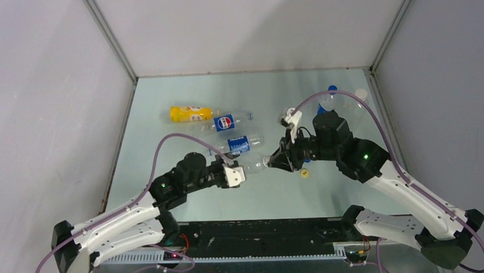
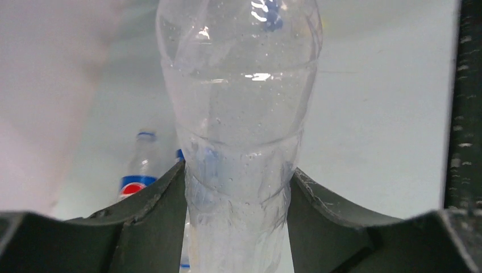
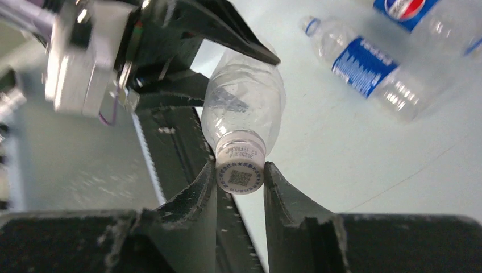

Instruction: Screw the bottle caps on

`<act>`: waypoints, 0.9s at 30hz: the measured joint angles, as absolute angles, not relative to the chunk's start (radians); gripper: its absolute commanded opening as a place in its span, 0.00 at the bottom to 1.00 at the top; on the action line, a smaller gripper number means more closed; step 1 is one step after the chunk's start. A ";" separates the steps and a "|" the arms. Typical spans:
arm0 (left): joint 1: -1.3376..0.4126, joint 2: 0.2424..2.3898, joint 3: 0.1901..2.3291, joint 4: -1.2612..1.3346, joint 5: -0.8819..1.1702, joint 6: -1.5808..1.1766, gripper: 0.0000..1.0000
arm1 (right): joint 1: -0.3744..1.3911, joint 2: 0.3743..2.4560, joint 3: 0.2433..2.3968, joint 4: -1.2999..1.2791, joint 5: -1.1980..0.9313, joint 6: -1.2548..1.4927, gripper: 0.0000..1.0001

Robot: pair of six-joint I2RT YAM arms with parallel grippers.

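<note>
**White cap pinched on a bottle held between both arms**

Closest to the right wrist lens, the white cap (image 3: 241, 173) is seen clamped between the right fingers (image 3: 207, 187), one on each side of it. The cap sits on the neck of the unlabelled bottle (image 3: 244, 102). Print is carried on the cap, a small square code on its top and a line of digits round its skirt, but neither can be read.

The bottle's clear, droplet-flecked body is gripped by the left fingers (image 2: 165, 193), which are closed against its narrow waist. This grip is shown plainly in both wrist views. From above, the bottle (image 1: 256, 164) is seen lying roughly level between the two arms, over the near middle of the desk (image 1: 195, 89).

The overhead view takes in the rest. A yellow cap (image 1: 304, 174) lies on the desk just beside the right arm. A yellow-orange bottle (image 1: 190, 113) lies farther back. A capped clear bottle (image 1: 328, 103) is found at the far right.

Two blue-labelled bottles lie on the desk. The Pepsi-marked bottle (image 3: 403, 8) shows its red, white and blue globe. The second blue-labelled bottle (image 3: 364, 68) carries white lettering too blurred to be read.
</note>
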State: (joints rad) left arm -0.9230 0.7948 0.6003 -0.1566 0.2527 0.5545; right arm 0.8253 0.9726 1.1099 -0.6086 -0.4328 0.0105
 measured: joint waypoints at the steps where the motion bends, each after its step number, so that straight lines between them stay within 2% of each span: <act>1: -0.947 0.786 0.588 -0.142 0.191 0.574 0.00 | 0.815 0.976 1.102 -0.600 -0.419 0.098 0.00; 7: -1.085 0.787 0.549 -0.086 -0.150 0.719 0.00 | 0.786 0.970 1.007 -0.506 -0.357 0.533 0.00; 9: -1.107 0.797 0.542 -0.070 -0.207 0.746 0.00 | 0.786 0.958 0.973 -0.476 -0.335 0.630 0.04; 11: -1.119 0.797 0.530 -0.046 -0.239 0.755 0.00 | 0.786 0.948 0.963 -0.461 -0.325 0.667 0.14; 12: -1.120 0.797 0.526 -0.035 -0.250 0.757 0.00 | 0.786 0.942 0.960 -0.452 -0.320 0.675 0.25; 13: -1.120 0.797 0.524 -0.027 -0.255 0.756 0.00 | 0.785 0.939 0.957 -0.438 -0.315 0.675 0.31; 14: -1.119 0.796 0.523 -0.023 -0.256 0.752 0.00 | 0.785 0.934 0.955 -0.430 -0.312 0.669 0.42; 16: -1.118 0.792 0.524 -0.015 -0.249 0.740 0.00 | 0.783 0.919 0.950 -0.416 -0.311 0.640 0.53; 18: -1.110 0.787 0.524 -0.001 -0.200 0.720 0.00 | 0.780 0.903 0.946 -0.396 -0.310 0.580 0.60; 22: -1.065 0.776 0.524 -0.004 -0.096 0.670 0.00 | 0.758 0.865 0.945 -0.372 -0.329 0.430 0.66; 27: -0.929 0.782 0.569 -0.105 0.116 0.606 0.00 | 0.718 0.788 0.945 -0.374 -0.408 0.144 0.70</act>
State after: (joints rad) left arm -0.9291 0.7822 0.5690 -0.1055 0.1162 0.6064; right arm 0.7181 0.7883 0.9447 -0.3740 -0.4084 0.1440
